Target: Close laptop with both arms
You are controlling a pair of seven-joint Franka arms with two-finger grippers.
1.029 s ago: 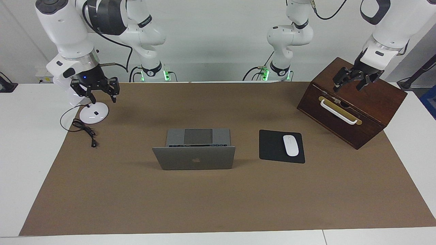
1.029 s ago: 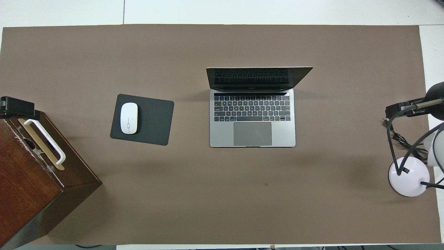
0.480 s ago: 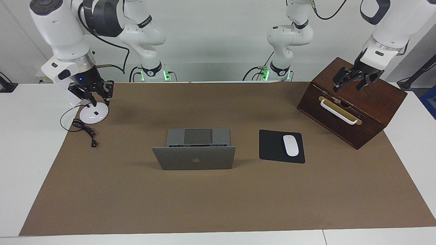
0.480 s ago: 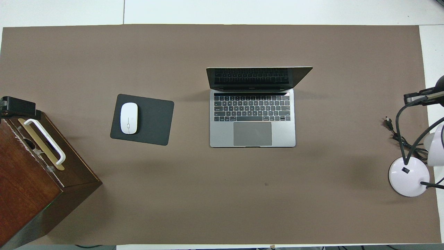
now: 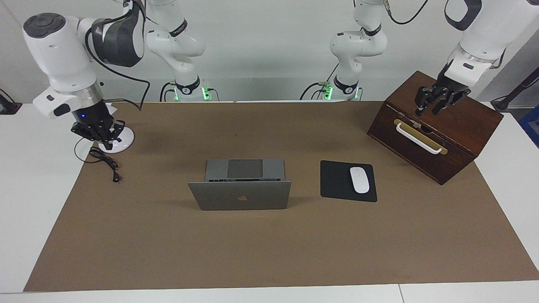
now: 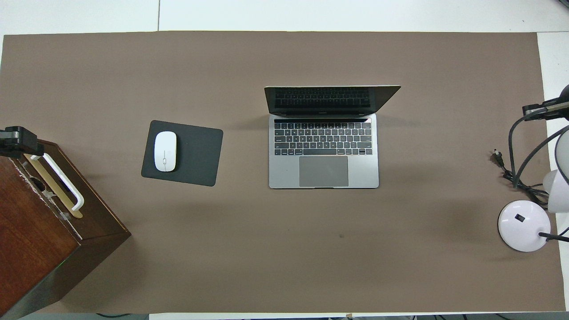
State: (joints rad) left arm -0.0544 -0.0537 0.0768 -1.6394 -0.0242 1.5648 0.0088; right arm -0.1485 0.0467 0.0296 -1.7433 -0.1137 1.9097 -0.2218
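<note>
Overhead view: silver-grey laptop [image 6: 323,151] open, dark screen seemingly unlit.

Matt brushed-metal laptop [image 5: 240,195], glossy dark wooden box [image 5: 438,126], smooth white plastic mouse [image 6: 165,151], matt brown paper cover [image 6: 266,249].

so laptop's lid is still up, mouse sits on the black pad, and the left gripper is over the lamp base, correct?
One error: the left gripper is over the wooden box, not the lamp base; the right gripper is nearer to that. The facing view shows it. The laptop is open and the mouse is on the black pad.
</note>
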